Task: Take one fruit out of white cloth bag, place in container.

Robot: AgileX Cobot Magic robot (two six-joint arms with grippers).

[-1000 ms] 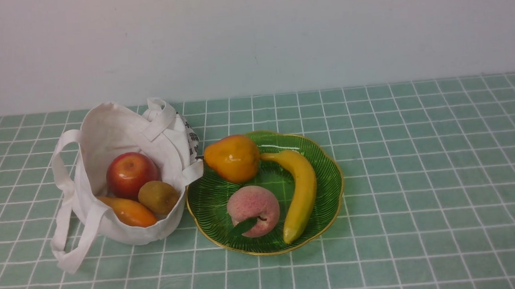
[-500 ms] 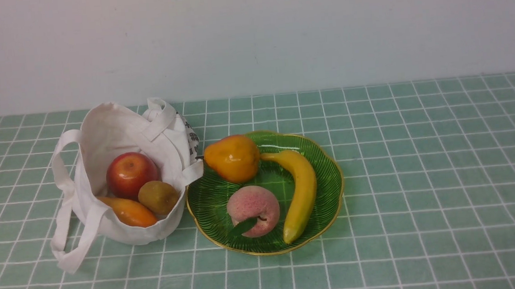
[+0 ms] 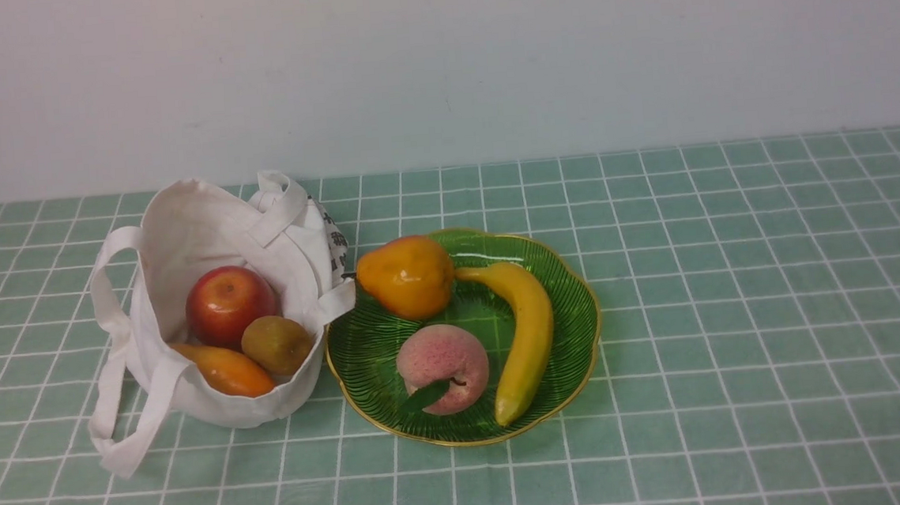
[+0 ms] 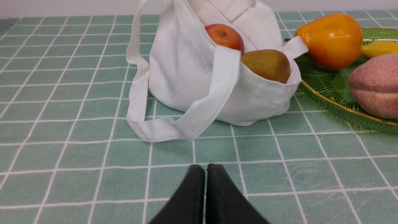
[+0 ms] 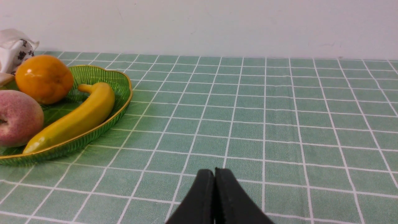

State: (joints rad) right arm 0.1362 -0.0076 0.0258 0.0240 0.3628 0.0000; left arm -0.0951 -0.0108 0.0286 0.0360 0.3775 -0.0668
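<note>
Green plate point(image 3: 470, 433) w/ pear-shaped fruit point(image 3: 408, 277) far left, peach point(image 3: 444, 368) near, banana point(image 3: 525, 334) right. White bag point(image 3: 202, 222) just left, w/ apple point(image 3: 230, 306), kiwi point(image 3: 277, 345), mango point(image 3: 227, 369). L gripper point(image 4: 205, 168) + R gripper point(image 5: 215, 171) both closed, empty.

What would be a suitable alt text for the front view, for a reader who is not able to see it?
A green glass plate holds a glossy orange-yellow fruit, a pink peach and a banana. To its left, an open white cloth bag contains a red apple, a brown fruit and an elongated orange fruit.
</note>
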